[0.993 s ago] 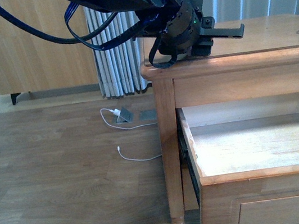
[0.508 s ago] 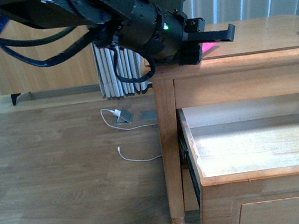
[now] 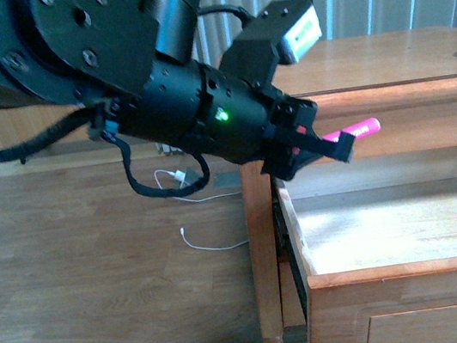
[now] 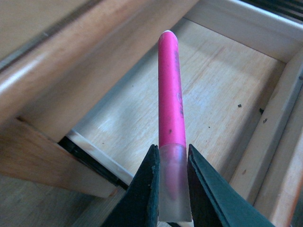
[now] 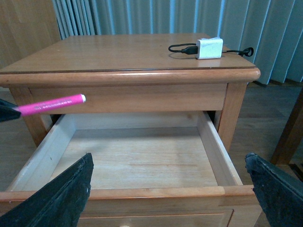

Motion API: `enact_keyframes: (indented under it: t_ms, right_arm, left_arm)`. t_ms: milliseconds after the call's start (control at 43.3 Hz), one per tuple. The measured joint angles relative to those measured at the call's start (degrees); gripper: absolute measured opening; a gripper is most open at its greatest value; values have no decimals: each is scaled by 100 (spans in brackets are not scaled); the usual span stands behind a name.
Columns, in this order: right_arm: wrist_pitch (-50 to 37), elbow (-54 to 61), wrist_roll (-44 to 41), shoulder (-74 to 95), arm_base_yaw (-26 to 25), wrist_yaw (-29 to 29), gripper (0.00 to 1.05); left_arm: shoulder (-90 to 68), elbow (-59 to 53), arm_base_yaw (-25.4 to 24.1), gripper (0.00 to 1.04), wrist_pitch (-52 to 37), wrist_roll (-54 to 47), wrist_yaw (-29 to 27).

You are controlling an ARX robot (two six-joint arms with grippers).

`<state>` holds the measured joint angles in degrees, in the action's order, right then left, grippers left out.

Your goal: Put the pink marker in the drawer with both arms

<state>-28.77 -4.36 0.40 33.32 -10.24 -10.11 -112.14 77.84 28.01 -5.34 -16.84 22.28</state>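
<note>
The wooden bench (image 5: 118, 52) is seen with its top drawer (image 5: 137, 161) pulled out. The left arm (image 3: 182, 100) is stretched across to the drawer's left side. The right claw (image 5: 168, 163) is spread wide, facing the drawer front. The left claw (image 4: 173, 153) is clamped on the pale end of the pink marker (image 4: 170, 94), which is held in the air over the open drawer. A white charger (image 5: 209, 48) is laid on the bench top.

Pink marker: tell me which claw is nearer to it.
Left. The left claw grips the pink marker above the drawer; the right claw stands open at the drawer's front, away from the marker.
</note>
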Motion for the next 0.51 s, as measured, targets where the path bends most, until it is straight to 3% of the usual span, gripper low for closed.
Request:
enact_keyframes:
  t_ms: [508]
  right_arm:
    - [0,0,0,0,0,0,96]
  left_arm:
    - [-1746,1099,525,14,-98,240,-455]
